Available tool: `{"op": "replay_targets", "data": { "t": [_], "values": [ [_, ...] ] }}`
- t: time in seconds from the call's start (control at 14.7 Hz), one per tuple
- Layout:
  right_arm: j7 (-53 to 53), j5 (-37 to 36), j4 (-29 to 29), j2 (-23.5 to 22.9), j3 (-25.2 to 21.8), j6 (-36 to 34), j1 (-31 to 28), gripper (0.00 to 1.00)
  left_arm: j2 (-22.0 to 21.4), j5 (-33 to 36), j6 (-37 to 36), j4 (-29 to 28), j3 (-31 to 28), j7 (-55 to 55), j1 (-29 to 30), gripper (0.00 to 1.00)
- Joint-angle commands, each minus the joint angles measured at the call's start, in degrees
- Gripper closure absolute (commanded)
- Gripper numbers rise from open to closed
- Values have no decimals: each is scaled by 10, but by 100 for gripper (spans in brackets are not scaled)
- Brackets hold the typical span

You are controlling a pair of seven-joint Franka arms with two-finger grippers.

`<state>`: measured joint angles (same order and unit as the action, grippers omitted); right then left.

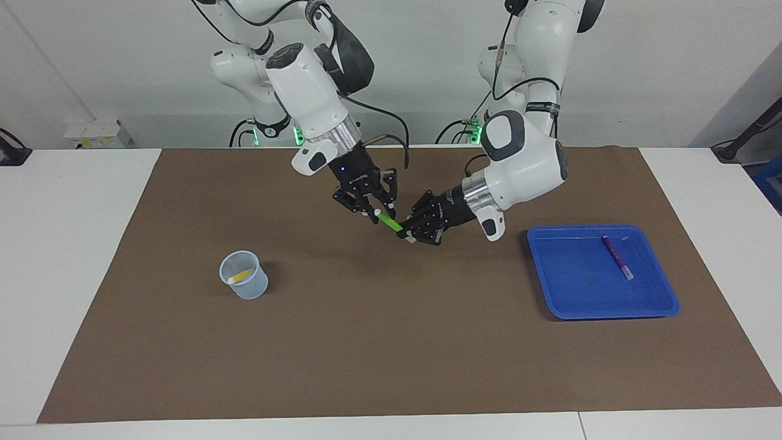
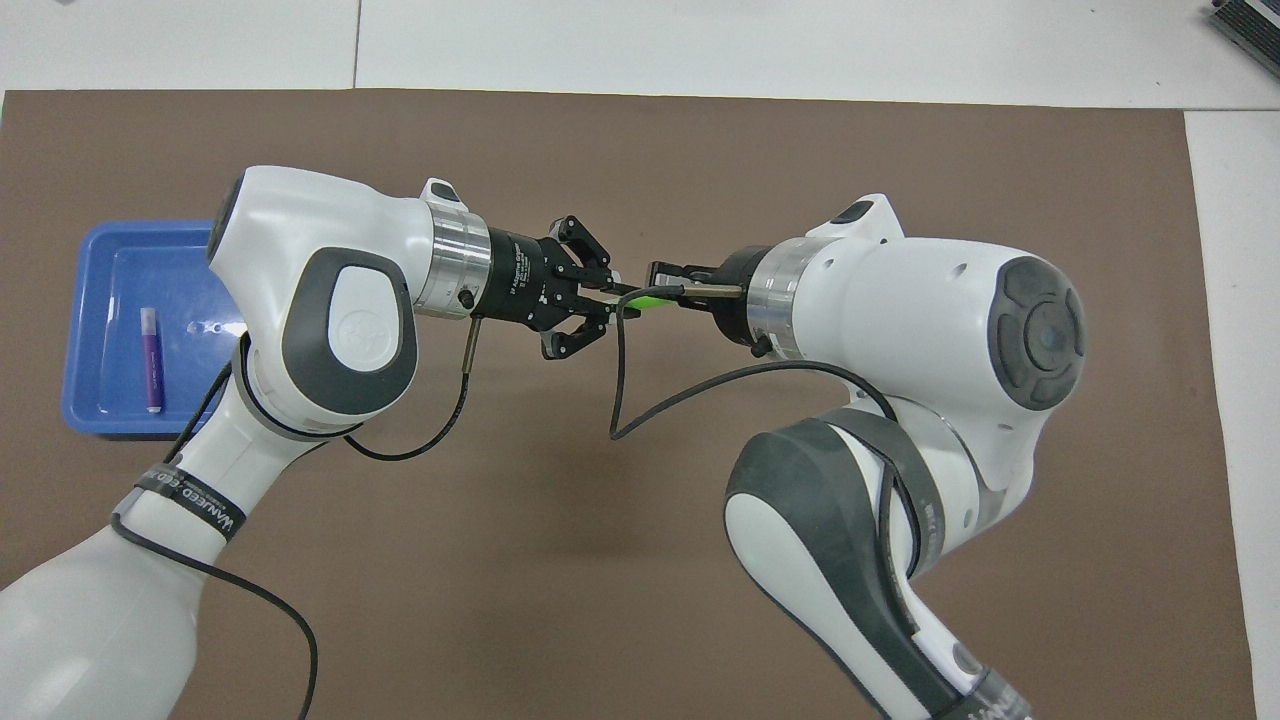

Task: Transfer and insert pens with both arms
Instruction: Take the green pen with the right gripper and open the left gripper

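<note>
I note both grippers meeting at frame center above the brown mat (image 1: 391, 342). The left gripper (image 1: 410, 235) has its fingers clamped on the green pen (image 1: 389, 221). The right gripper (image 1: 374, 214) is closing on the pen's capped end. The purple pen (image 1: 617, 257) lies in the blue tray (image 1: 550, 293), center right; the yellow pen (image 1: 240, 276) sits in the cup (image 1: 253, 292), center left.
</note>
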<state>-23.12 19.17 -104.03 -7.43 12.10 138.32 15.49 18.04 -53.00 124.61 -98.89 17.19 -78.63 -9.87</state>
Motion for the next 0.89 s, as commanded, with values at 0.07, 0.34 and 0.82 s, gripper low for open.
{"op": "replay_targets", "data": {
  "t": [0.07,0.34,0.82],
  "values": [
    [14,14,-4,2,4,9,2,100,-7,-11,8,-7,2,-9,0,100],
    [12,13,-3,2,4,5,2,100,-8,-10,9,-8,0,-8,-1,72],
    [14,-3,-3,4,1,-2,1,100,-35,12,6,-23,-4,-4,2,0]
  ]
}}
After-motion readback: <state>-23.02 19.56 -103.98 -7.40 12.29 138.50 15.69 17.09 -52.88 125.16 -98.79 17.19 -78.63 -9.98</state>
